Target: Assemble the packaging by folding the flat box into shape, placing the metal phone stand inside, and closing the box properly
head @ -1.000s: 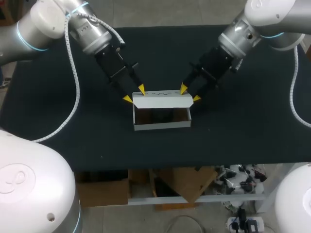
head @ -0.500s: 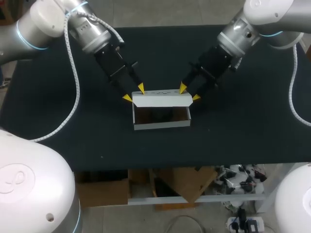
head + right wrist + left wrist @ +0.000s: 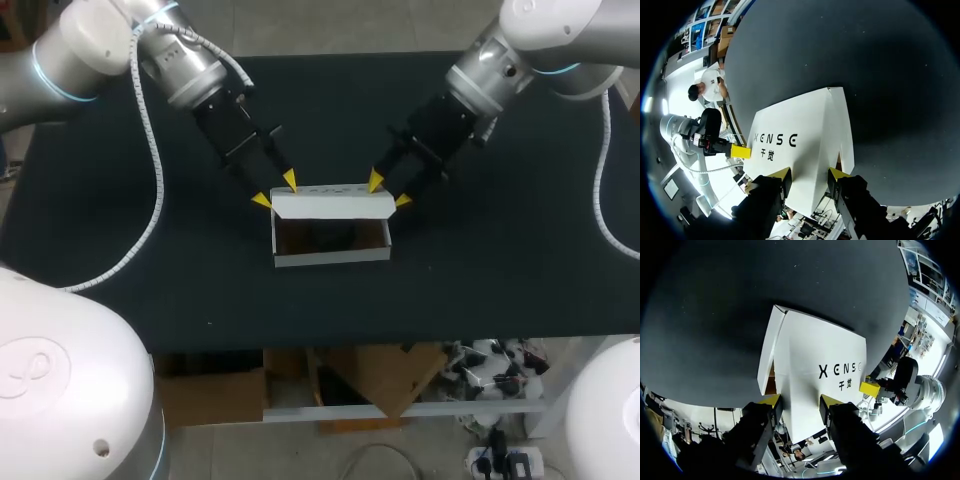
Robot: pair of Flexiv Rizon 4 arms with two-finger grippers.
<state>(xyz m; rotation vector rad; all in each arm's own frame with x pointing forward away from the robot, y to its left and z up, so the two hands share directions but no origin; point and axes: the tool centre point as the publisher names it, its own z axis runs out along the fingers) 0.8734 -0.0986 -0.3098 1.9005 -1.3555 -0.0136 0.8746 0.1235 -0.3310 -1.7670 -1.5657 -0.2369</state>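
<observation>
White box lid (image 3: 330, 203) seemingly between jaws.

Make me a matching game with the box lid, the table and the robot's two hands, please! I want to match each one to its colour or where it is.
Column one:
1. lid
2. table
3. left hand
4. right hand

Column two:
a. black
b. at the lid's right end
c. white, along the back edge of the open box
d. at the lid's left end

Pairs: 1-c, 2-a, 3-d, 4-b
</observation>
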